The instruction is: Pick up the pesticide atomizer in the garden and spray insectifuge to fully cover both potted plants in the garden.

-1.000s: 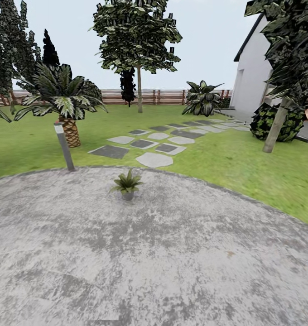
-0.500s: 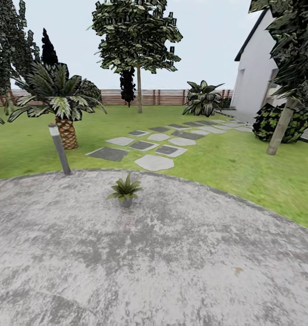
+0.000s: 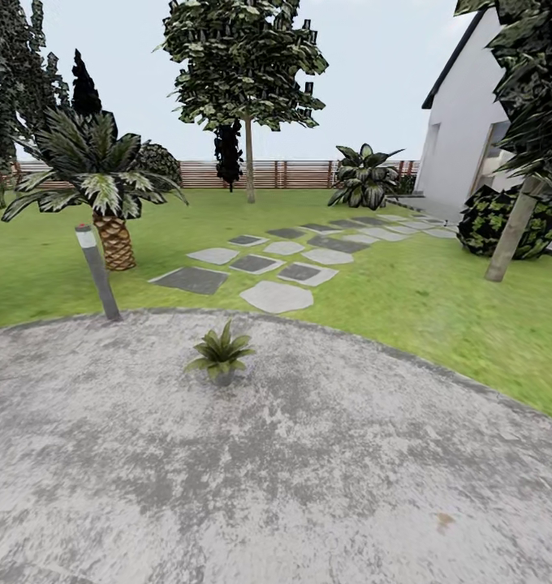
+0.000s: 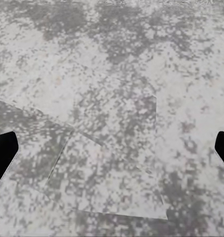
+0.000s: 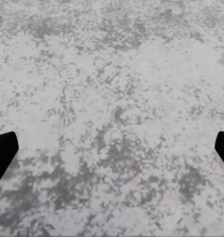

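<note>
Camera shifted, potted plant [image 3: 221, 357] lower-left | left tool [image 4: 112, 148], right tool [image 5: 112, 148] face patio [image 3: 325, 454], wide open, empty

A round mottled grey stone patio [image 3: 325, 487] meets green lawn [image 3: 438, 308], with flat grey stepping stones [image 3: 276, 296] toward a horizontal wooden slat fence [image 3: 292, 173].

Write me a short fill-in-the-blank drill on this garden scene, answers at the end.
1. The potted plant stands on the round stone ____.
2. The grey bollard post leans at the patio's edge, in front of a ____ tree.
3. Flat stepping stones cross the ____ toward the house.

Missing words: patio; palm; lawn
</note>
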